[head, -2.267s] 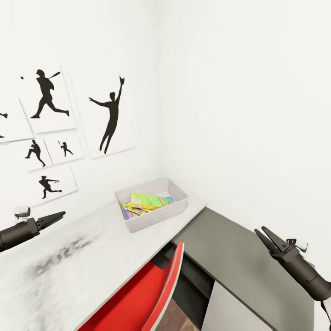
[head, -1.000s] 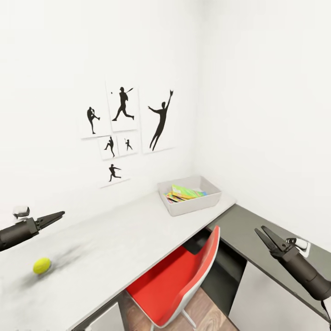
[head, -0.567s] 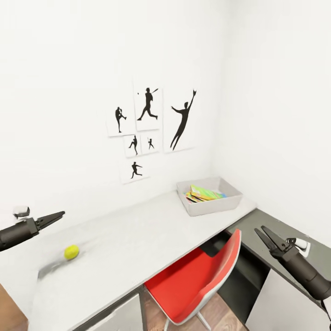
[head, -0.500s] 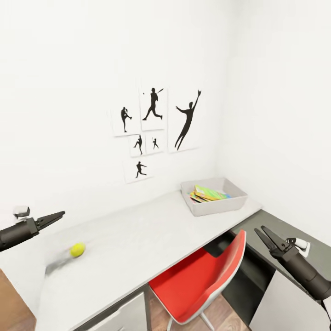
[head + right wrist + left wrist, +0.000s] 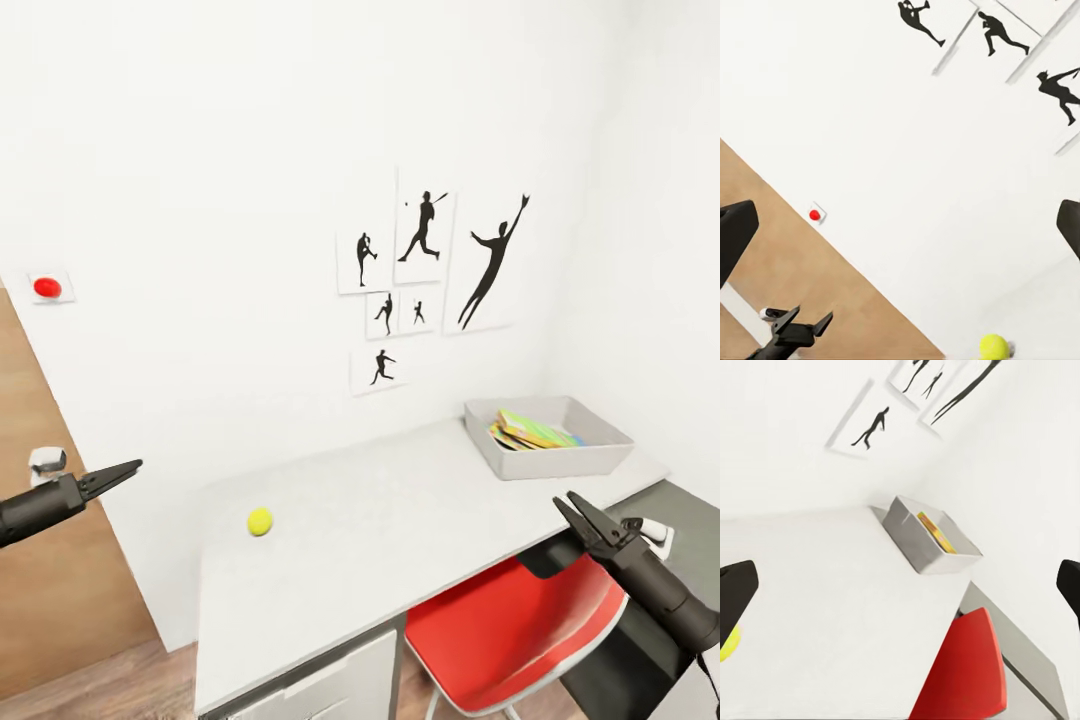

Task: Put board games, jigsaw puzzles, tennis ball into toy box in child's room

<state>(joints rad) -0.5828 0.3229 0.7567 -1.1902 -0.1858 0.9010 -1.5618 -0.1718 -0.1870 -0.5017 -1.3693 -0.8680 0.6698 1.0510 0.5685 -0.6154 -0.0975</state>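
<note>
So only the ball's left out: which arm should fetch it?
Probably the left: the tennis ball lies on the table nearer the left end effector; the right end effector hangs near the chair.

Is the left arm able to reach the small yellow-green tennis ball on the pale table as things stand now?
Probably yes. The small yellow-green tennis ball lies alone on the pale table, with nothing between it and the left gripper, which is empty and hangs off the table's end.

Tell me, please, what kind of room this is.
Probably a child's room or study corner: baseball silhouette posters hang above a long white table, a toy box holds colourful games, and a tennis ball lies on the table.
</note>
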